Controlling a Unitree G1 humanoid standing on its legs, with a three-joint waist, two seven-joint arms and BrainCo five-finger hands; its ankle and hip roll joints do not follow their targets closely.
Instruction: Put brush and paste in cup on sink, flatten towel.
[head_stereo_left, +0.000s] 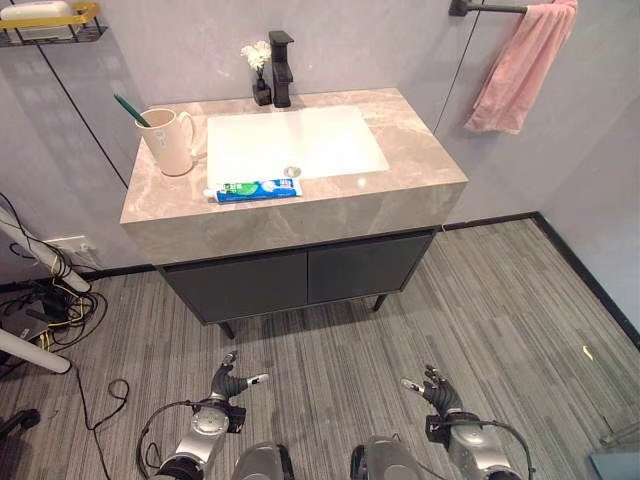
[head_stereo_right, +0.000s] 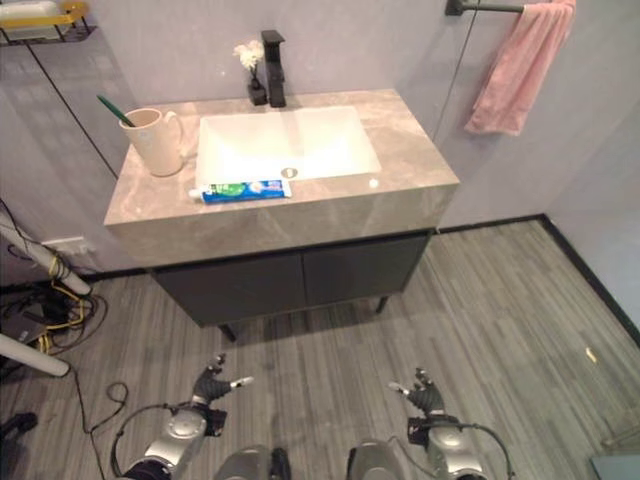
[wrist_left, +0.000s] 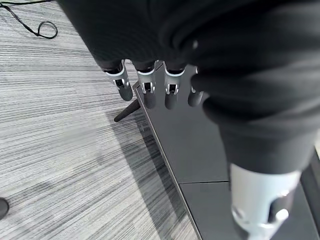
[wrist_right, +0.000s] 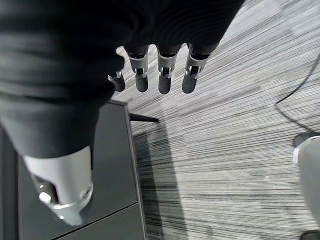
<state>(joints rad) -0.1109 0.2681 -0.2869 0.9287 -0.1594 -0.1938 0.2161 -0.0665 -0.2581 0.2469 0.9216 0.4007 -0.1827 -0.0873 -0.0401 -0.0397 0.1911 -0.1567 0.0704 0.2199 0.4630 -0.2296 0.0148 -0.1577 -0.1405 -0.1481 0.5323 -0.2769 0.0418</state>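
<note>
Left hand (head_stereo_left: 228, 384): low over grey striped floor (head_stereo_left: 500, 320), fingers (wrist_left: 146, 91) straight and relaxed, grasping nothing; dark cabinet front (wrist_left: 185, 145) just past the fingertips in the left wrist view.

Right hand (head_stereo_left: 436, 392): low over the same floor, well apart from the left hand; fingers (wrist_right: 165, 80) released, holding nothing; cabinet corner and a thin dark leg (wrist_right: 144, 118) near the fingertips in the right wrist view.

Worktop (head_stereo_left: 410, 130): grey stone, on dark two-door cabinet (head_stereo_left: 300, 280), well beyond both sets of fingers.

Sink (head_stereo_left: 295, 140): white rectangular basin set into the worktop, metal drain (head_stereo_left: 292, 171) at its front edge.

Cup (head_stereo_left: 171, 141): cream mug with handle, upright on the worktop left of the sink, far ahead of the left fingers.

Brush (head_stereo_left: 130, 110): green handle, standing tilted in the cup, leaning toward the wall side.

Paste (head_stereo_left: 258, 189): blue-green-white tube lying flat on the worktop's front strip, just in front of the sink, cap end pointing left toward the cup but apart from it.

Towel (head_stereo_left: 520, 65): pink, draped bunched and uneven over dark wall rail (head_stereo_left: 485, 8), far up and to the right of the right fingers.

Faucet (head_stereo_left: 281, 68): black, upright behind the sink; small dark vase with white flowers (head_stereo_left: 259, 70) touching or just beside it on its left.

Wall shelf (head_stereo_left: 50, 25): upper left corner, yellow-edged.
</note>
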